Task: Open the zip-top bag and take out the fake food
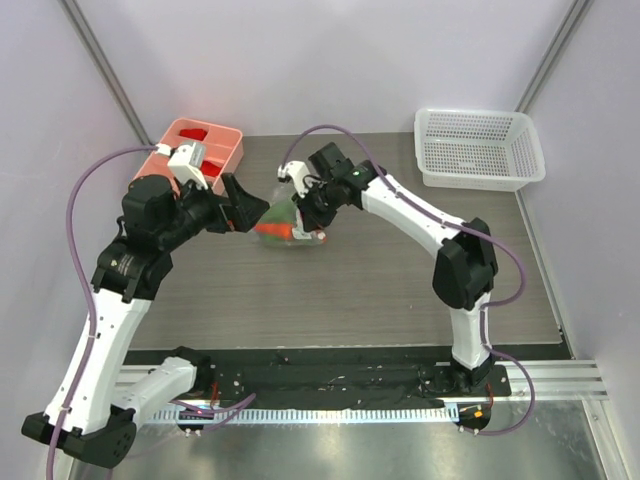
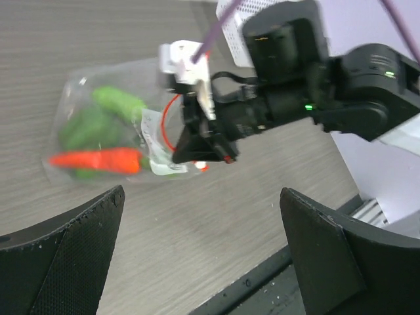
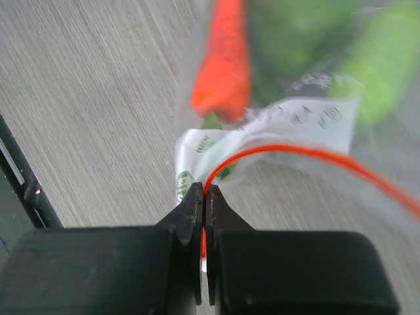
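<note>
1. The zip-top bag (image 1: 288, 228) is being held up over the table (image 1: 400, 290), left of centre and toward the far side, between our two grippers. The fake food is sitting inside it, and we cannot tell whether the zip is parted at all.
2. Through the clear plastic we are seeing an orange carrot (image 2: 98, 159), a light green oblong piece (image 2: 118, 102) and darker green shapes. All of them are bunching at the end away from the zip strip (image 3: 315, 152).
3. Our right gripper (image 3: 205, 193) is pinching that orange-red strip at the bag's edge, jaws fully closed on it, beside a white printed label (image 3: 262, 125). We judge this grip is anchoring one lip of the mouth.
4. Our left gripper (image 2: 202, 191) is hovering just left of the bag, jaws spread wide and holding nothing. It is facing the pinched edge, probably lining up for the opposite lip.
5. Farther out, a pink tray (image 1: 232, 150) holding red blocks (image 1: 196, 133) is sitting at the far left. A white mesh basket (image 1: 480, 150) is standing at the far right, well apart from the bag.
</note>
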Controlling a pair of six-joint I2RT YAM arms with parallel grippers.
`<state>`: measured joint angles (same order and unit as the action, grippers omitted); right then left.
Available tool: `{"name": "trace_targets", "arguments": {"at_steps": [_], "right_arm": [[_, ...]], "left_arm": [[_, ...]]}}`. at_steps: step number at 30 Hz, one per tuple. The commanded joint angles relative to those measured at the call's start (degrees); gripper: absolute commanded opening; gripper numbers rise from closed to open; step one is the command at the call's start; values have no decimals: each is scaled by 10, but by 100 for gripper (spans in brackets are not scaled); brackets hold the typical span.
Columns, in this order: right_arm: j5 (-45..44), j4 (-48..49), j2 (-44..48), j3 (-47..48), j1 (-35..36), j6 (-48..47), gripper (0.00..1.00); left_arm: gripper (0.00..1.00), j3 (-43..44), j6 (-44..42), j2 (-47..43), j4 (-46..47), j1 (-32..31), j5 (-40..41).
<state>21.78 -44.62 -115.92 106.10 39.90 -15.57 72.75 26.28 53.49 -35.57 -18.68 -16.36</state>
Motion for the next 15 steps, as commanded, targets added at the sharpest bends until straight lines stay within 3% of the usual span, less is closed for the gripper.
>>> {"name": "trace_targets", "arguments": {"at_steps": [1, 5, 9, 11, 15], "right_arm": [[-15, 41, 118, 2, -23, -27, 1], [12, 42, 119, 67, -25, -29, 1], [56, -40, 71, 155, -26, -65, 1], [60, -70, 40, 195, -27, -76, 1], [48, -76, 28, 179, -27, -82, 1]], "left_arm": [[100, 32, -6, -1, -2, 2, 29], [100, 6, 45, -30, 58, 2, 57], [100, -16, 68, -53, 85, 2, 76], [100, -19, 71, -49, 89, 1, 67], [99, -18, 37, -18, 76, 2, 9]]}}
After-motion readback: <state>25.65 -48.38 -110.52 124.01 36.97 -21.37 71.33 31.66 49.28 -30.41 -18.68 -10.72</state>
